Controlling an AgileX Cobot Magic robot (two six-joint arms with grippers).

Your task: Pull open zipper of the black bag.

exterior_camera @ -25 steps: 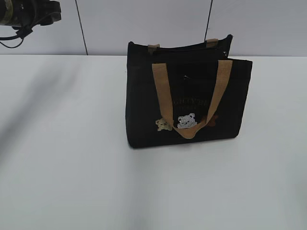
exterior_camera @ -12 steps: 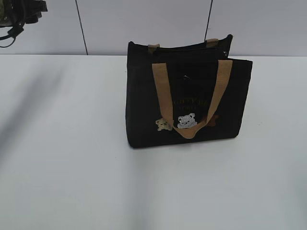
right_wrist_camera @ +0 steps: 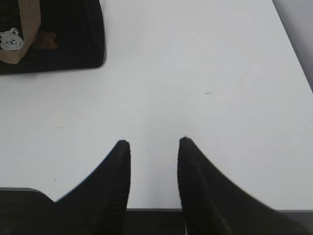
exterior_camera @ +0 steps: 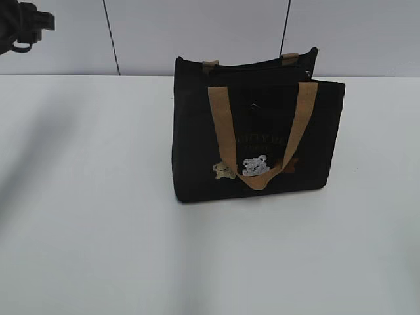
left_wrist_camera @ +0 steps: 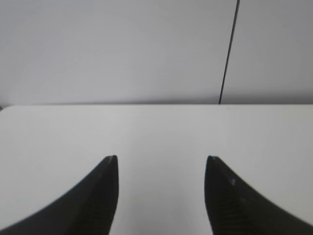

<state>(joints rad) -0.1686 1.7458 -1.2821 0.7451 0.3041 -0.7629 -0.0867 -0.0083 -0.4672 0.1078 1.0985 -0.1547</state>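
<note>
Left arm further withdrawn; both tools partly open, empty; black bag upright, long axis left-right.

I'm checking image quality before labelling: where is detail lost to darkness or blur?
Exterior view: the black bag is underexposed, its lettering faint and the zipper barely distinguishable. Left wrist view: the fingers are soft, dark silhouettes. Right wrist view: the same for its fingers.

A boxy black fabric bag with tan webbing handles stands upright on the white table, right of centre towards the far wall, its near handle hanging over small bear patches. Along its top runs a thin dark zipper, apparently closed.
</note>
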